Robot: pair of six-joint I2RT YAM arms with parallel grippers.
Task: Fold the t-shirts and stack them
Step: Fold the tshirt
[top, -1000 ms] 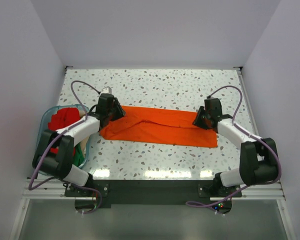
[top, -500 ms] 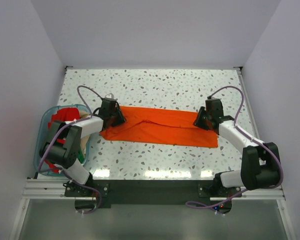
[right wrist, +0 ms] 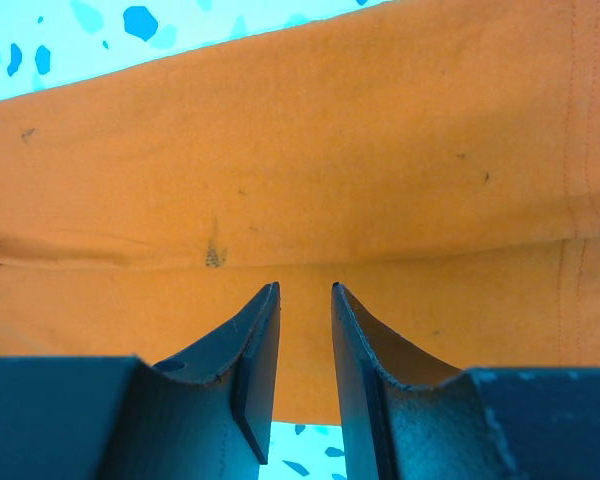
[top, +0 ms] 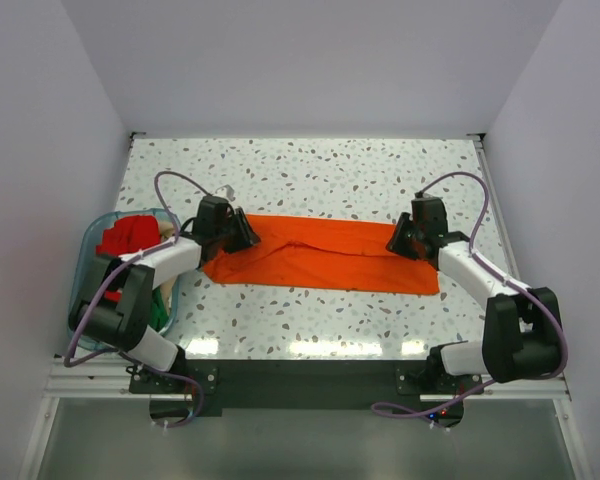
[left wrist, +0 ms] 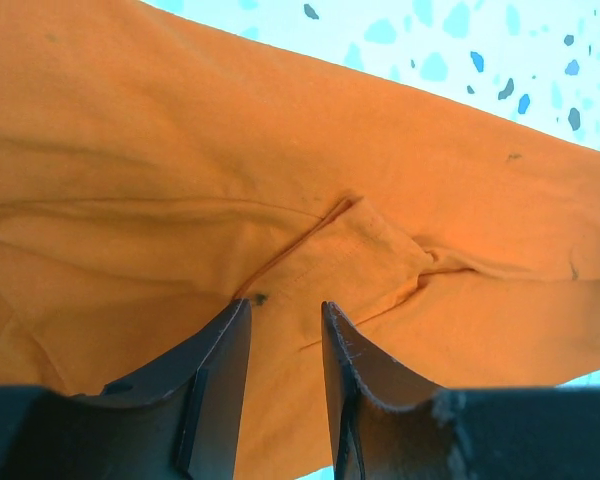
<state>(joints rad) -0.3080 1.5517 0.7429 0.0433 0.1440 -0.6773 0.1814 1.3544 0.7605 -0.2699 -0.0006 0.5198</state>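
One shirt is in hand and none is stacked yet. The orange t-shirt (top: 325, 255) lies across the middle of the table (top: 310, 170) as a long narrow band running from near the left edge toward the right edge. I judge the lengthwise fold done and the cross folds not yet made.

My left gripper (left wrist: 285, 305) is down at the band's left end and my right gripper (right wrist: 305, 288) at its right end. Each pair of fingers stands a narrow gap apart with orange cloth showing in the gap. I cannot tell from the wrist views whether they pinch a layer or only rest on it.

At the table's left edge the teal tub (top: 88, 240) holds a red t-shirt (top: 125, 235), a green t-shirt (top: 158, 312) and a bit of beige cloth (top: 167, 232), all bunched and unfolded. No folded pile shows on the table, so I reckon most of the work is left.
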